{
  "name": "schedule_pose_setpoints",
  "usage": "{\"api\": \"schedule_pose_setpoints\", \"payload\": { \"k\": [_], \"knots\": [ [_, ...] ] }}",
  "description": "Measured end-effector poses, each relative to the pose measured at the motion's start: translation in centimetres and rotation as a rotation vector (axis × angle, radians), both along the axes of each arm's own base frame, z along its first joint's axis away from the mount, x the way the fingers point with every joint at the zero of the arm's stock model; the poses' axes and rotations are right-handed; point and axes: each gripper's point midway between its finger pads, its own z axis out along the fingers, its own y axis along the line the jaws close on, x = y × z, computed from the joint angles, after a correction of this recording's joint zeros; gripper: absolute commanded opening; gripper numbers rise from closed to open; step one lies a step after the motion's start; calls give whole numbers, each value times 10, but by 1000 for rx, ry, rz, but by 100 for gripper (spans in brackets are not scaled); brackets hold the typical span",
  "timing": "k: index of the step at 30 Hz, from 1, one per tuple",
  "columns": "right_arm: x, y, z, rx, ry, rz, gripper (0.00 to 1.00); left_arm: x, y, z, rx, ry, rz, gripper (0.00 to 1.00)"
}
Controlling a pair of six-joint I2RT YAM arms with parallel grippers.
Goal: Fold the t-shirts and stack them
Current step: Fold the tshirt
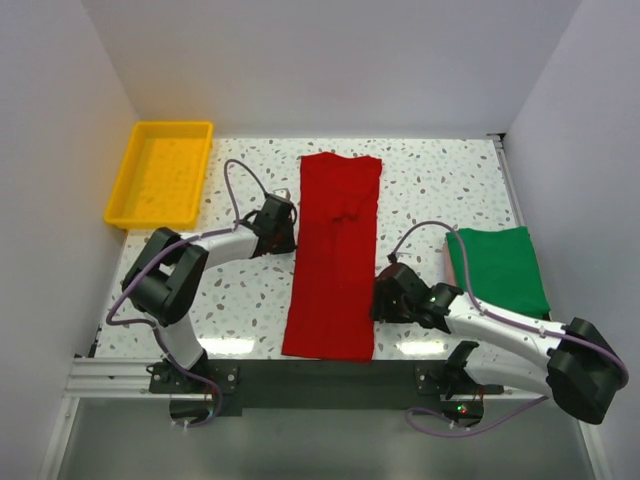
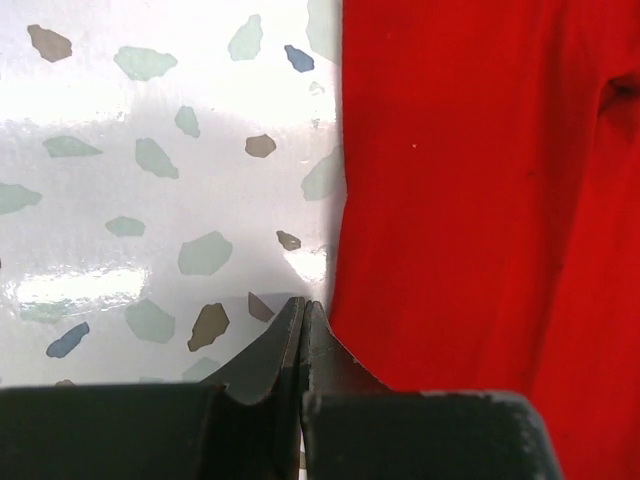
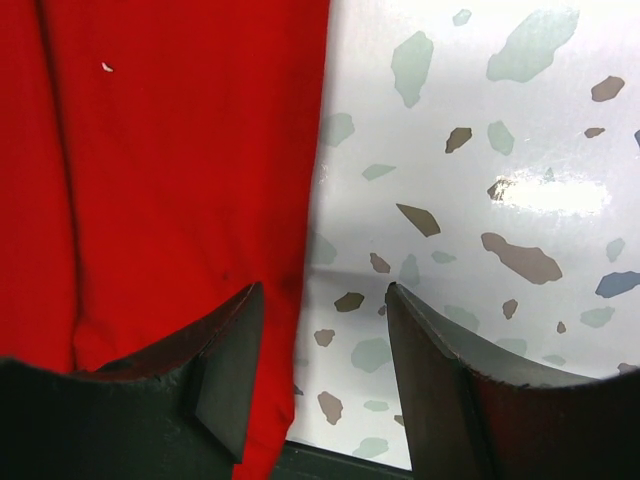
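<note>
red t-shirt (image 1: 333, 250) lies flat mid-desk (image 1: 440, 190), folded into a long strip running near to far. left gripper (image 1: 288, 232) closed, tips right at the shirt's left edge, can't tell if any cloth is pinched. right gripper (image 1: 385, 298) open at the shirt's right edge, one finger (image 3: 225, 350) over red cloth, the other over bare desk. folded dark green t-shirt (image 1: 500, 268) on desk's right side, strip of pale pink t-shirt (image 1: 447, 258) showing along its left edge. yellow tray (image 1: 122, 180) at far left corner
</note>
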Motion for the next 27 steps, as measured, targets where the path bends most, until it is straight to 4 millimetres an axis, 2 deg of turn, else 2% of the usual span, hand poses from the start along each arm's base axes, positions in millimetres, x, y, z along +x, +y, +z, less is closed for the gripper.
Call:
{"api": "schedule_pose_setpoints", "payload": {
  "k": [5,6,9,12,19,21,27],
  "knots": [
    [0,0,4,13,-12,0,57,3,5,0,-14,7,10,0],
    [0,0,3,12,-11,0,58,3,5,0,-18,9,11,11],
    [-1,0,3,13,-8,3,59,4,4,2,-44,10,3,35],
    [-5,3,4,31,12,19,59,-5,4,7,-71,9,-3,40],
    [-31,22,35,235,31,109,58,-73,26,36,-168,-5,-9,41],
    [-43,22,33,262,68,131,56,-96,34,39,-194,-5,-14,41],
    [-76,10,12,250,207,144,52,-164,41,23,-257,92,-29,42]
  ]
}}
